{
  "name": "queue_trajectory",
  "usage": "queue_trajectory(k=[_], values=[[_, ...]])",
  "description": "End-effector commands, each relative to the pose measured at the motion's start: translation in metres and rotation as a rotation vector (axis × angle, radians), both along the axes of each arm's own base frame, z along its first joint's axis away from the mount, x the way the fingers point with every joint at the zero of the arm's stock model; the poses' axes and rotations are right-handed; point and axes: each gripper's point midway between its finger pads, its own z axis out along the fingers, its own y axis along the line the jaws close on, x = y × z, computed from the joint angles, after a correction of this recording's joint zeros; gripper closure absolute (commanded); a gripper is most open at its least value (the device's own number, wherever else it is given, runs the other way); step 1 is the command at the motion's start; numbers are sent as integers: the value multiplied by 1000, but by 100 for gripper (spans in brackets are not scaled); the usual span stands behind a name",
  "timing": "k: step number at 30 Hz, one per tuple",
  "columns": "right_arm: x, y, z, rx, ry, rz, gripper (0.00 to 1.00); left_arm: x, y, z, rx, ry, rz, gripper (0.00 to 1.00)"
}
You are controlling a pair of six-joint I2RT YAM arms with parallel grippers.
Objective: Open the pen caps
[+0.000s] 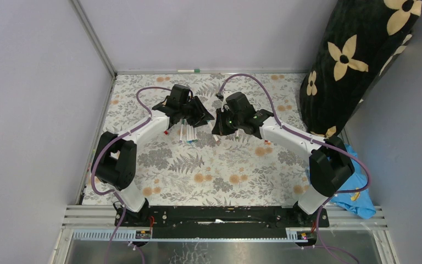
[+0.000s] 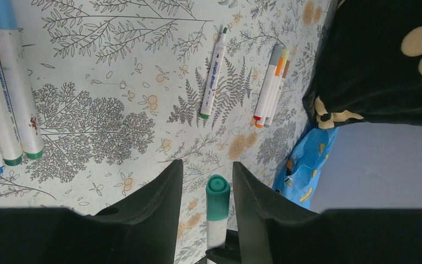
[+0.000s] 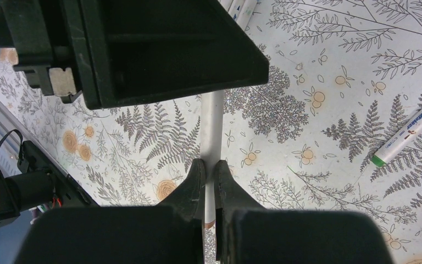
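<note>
The left gripper (image 2: pixel 207 164) is partly open around the teal cap (image 2: pixel 218 192), with a gap on one side. The right gripper (image 3: pixel 209 165) is closed tightly on this pen's white barrel (image 3: pixel 212 124), above the table (image 3: pixel 329 181).

Your top camera looks down from above and behind the arms, taking in the whole counter (image 1: pixel 214 170). Your wrist cameras sit close, peering past the left gripper (image 2: pixel 206 184) and right gripper (image 3: pixel 209 173) at the counter; both show several pens (image 2: pixel 218 220).
</note>
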Motion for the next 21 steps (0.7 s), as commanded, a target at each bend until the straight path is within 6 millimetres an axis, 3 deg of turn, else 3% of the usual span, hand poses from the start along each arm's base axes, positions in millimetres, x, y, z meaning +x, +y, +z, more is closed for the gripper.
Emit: queue_trajectory(k=[1, 9, 21], values=[[1, 18, 23, 72, -36, 37, 100, 7, -3, 6, -15, -45, 19, 56], [-3, 15, 18, 64, -23, 44, 100, 7, 1, 7, 0, -54, 36, 63], [-3, 15, 8, 53, -9, 40, 100, 3, 4, 14, 8, -76, 27, 84]])
